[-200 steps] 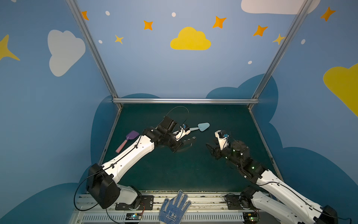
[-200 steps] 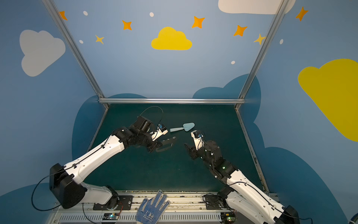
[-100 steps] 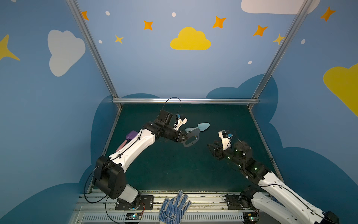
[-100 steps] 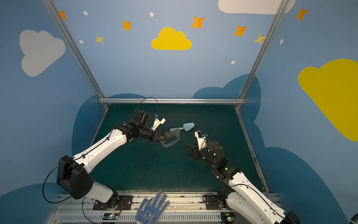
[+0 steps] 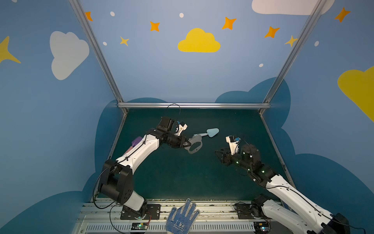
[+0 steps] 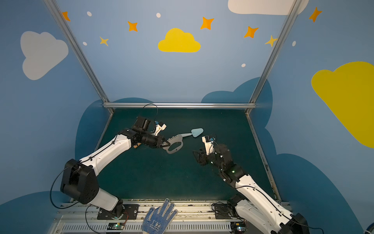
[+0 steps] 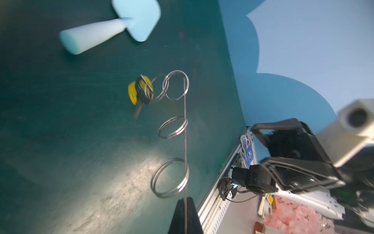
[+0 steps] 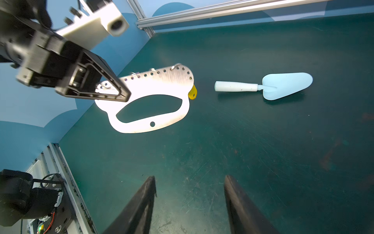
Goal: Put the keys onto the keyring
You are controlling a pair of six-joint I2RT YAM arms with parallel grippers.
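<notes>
The left fingers (image 8: 110, 86) pinch the keyring (image 8: 162, 81) up off the tabletop (image 8: 263, 145), so the keys (image 7: 141, 91) hang free from it. The right fingers (image 8: 141, 204), at 4 o'clock, are wide and empty.

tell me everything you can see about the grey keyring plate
The keyring is a flat, thin brushed-metal plate with a large oval cutout, a row of small holes along its curved edge and one more hole in the band opposite. Three wire rings hang from the edge holes; the farthest carries the keys with their yellow tag. The left gripper pinches one end, holding it above the mat.
</notes>
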